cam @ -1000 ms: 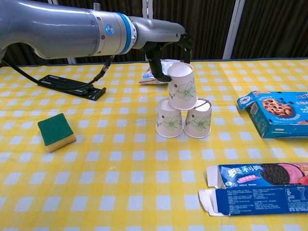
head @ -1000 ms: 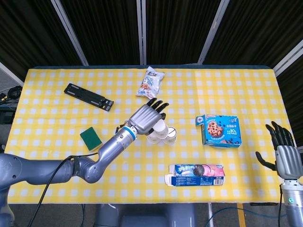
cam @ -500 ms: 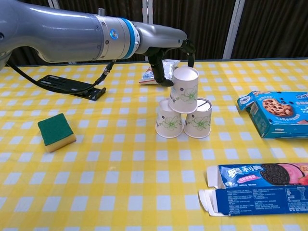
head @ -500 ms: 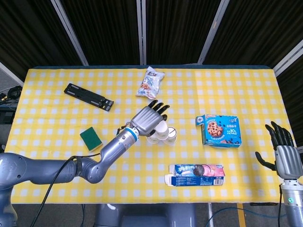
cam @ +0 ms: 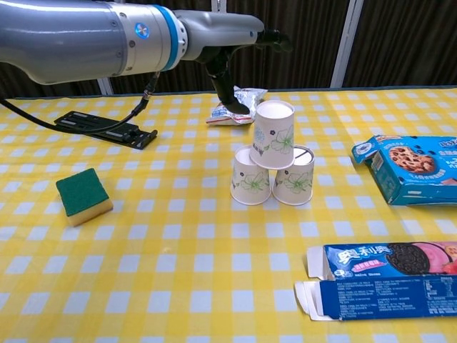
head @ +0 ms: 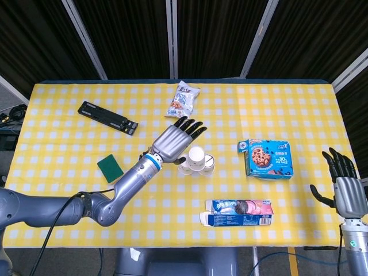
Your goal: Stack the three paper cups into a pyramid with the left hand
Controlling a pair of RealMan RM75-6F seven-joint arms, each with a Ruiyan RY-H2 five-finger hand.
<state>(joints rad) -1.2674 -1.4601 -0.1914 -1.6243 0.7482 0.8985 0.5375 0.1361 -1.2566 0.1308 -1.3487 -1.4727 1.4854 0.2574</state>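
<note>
Left hand (head: 172, 143) fingers spread, empty, apparently just clear of top cup (cam: 274, 133)

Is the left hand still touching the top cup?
Apart. The chest view shows the left hand lifted up and to the left of the top cup, with tablecloth and the snack bag visible between them.

Three white paper cups with green flower prints, all upside down near the middle of the yellow checked desk (cam: 143, 286). Left base cup (cam: 250, 176) and right base cup (cam: 293, 176) stood touching, side by side. Top cup (cam: 273, 135) sat across both, tilted slightly, forming a pyramid.
</note>
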